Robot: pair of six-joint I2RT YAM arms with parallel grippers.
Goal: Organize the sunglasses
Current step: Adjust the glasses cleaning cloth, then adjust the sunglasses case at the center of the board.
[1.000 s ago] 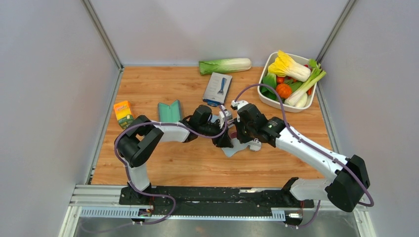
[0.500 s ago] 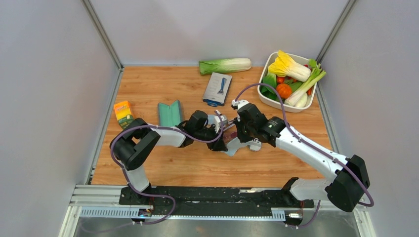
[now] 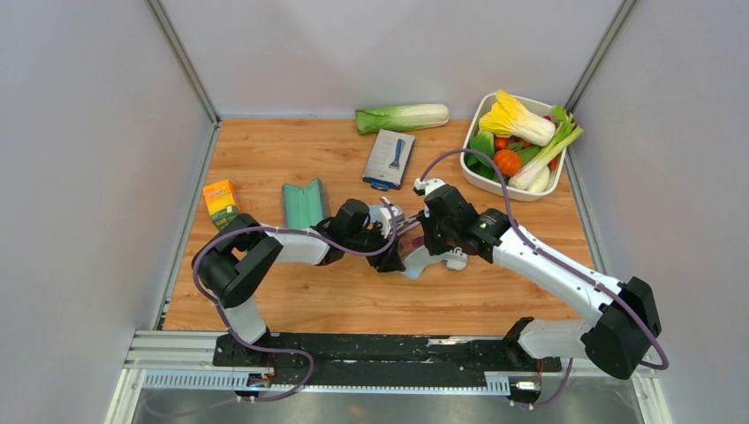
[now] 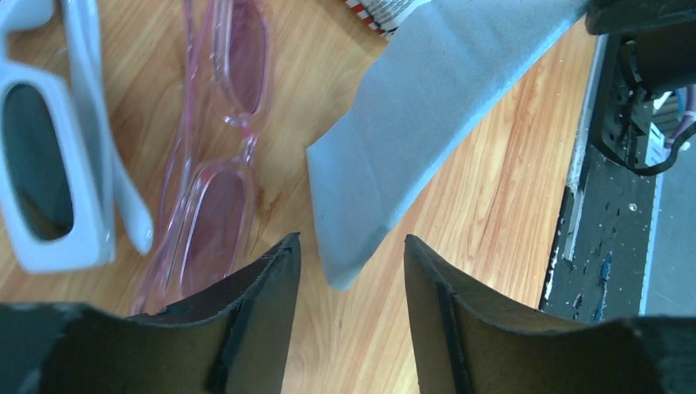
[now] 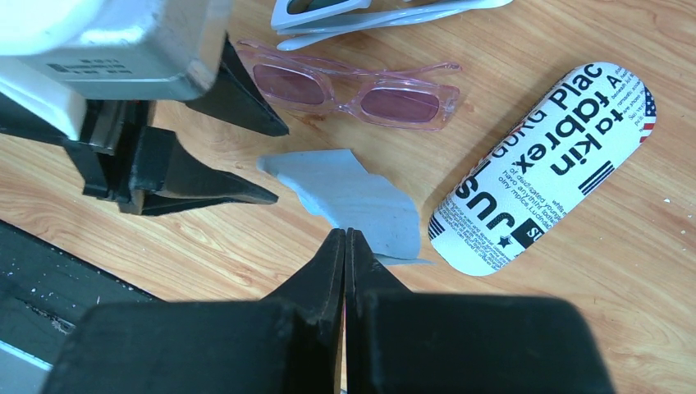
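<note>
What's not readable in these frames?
Top external: pink sunglasses mostly hidden under both wrists.
Left wrist: white sunglasses cut by left edge; pink pair's near end behind left gripper.
Right wrist: white pair cut by top edge; cloth near edge behind right gripper.

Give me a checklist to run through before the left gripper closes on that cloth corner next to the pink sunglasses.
1. Left gripper open: ok.
2. Right gripper shut on the light blue cloth: ok.
3. Cloth's free corner at the mouth of the left jaws: ok, though depth is hard to judge.
4. Pink sunglasses clear of the left gripper: cannot tell; one finger overlaps their end lens in both wrist views.
5. White sunglasses out of the way: ok, they lie beyond the pink pair.
</note>
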